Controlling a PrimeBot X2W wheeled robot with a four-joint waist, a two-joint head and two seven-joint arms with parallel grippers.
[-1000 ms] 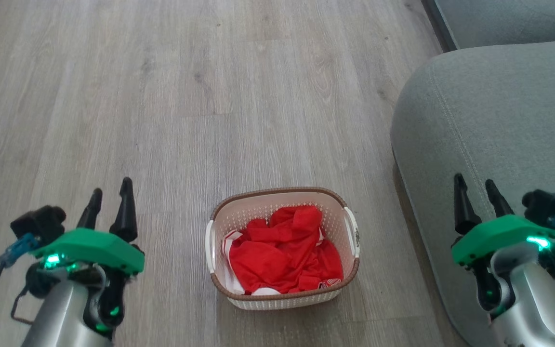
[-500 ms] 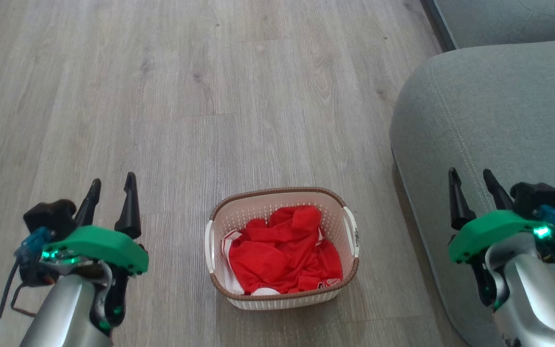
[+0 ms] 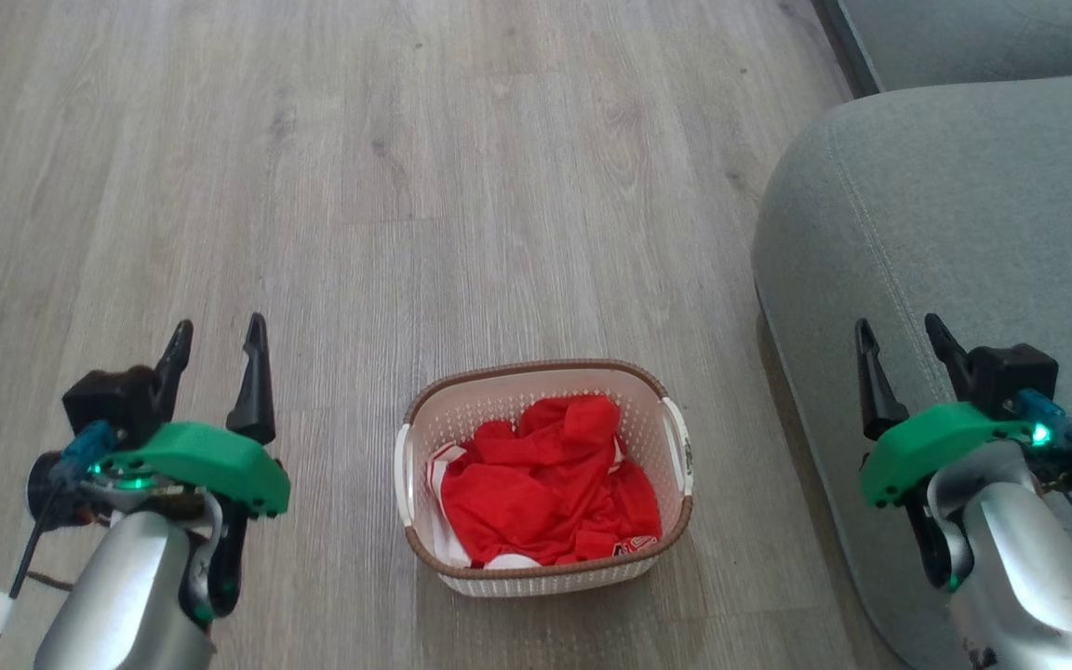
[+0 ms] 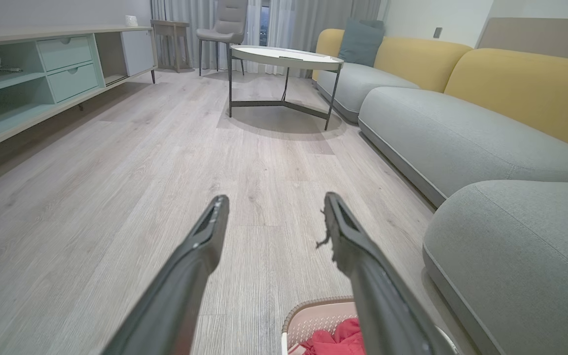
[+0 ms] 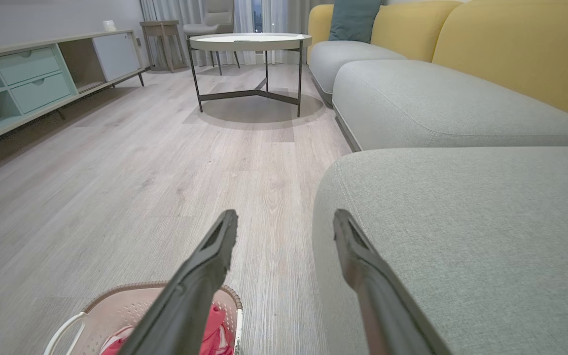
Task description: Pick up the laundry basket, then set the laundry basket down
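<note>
The fingers (image 3: 255, 372) of the left gripper (image 3: 220, 324) are spread apart, and nothing is held between them. The fingers of the right gripper (image 3: 897, 323) are likewise spread and empty. Both grippers are pointed forward. The left is seen well to the left of the basket (image 3: 536, 367), and the right to its right, against the edge of the grey sofa (image 3: 964, 233). The basket is set on the wood floor (image 3: 406, 186) between the two arms, touched by neither, near the sofa. Red cloth (image 3: 545, 484) is heaped inside it.
</note>
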